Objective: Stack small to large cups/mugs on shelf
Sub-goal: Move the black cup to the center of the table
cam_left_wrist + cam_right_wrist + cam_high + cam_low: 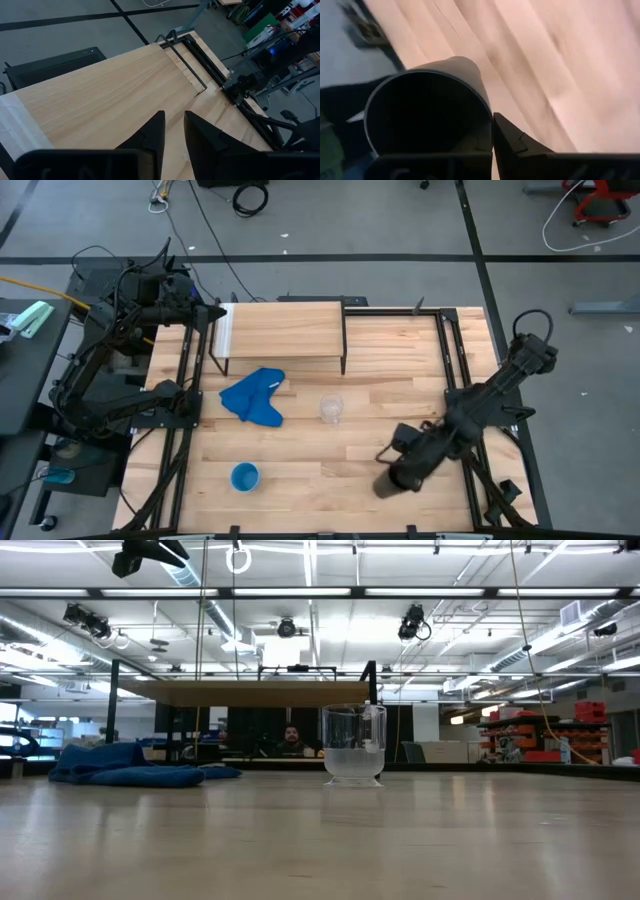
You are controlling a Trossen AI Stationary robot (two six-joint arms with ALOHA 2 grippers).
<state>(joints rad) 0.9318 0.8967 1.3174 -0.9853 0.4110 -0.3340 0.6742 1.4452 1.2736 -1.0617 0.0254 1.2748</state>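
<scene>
The light-wood shelf stands on thin black legs at the table's far side. The small clear cup stands upright on the tabletop near the middle and also shows in the low view. The light blue cup stands upright near the front left. My right gripper is shut on the black cup at the front right. My left gripper waits at the shelf's far left end, above its top, its fingers a narrow gap apart and empty. My right gripper holds the black cup by its rim wall at the open mouth. One finger lies outside the wall, and the other is hidden in the cup's dark inside. The cup is tilted, its mouth toward the wrist. I cannot tell whether it is clear of the table.
A crumpled blue cloth lies on the table in front of the shelf's left half, left of the clear cup; it also shows in the low view. Black rails run along the table's left and right sides.
</scene>
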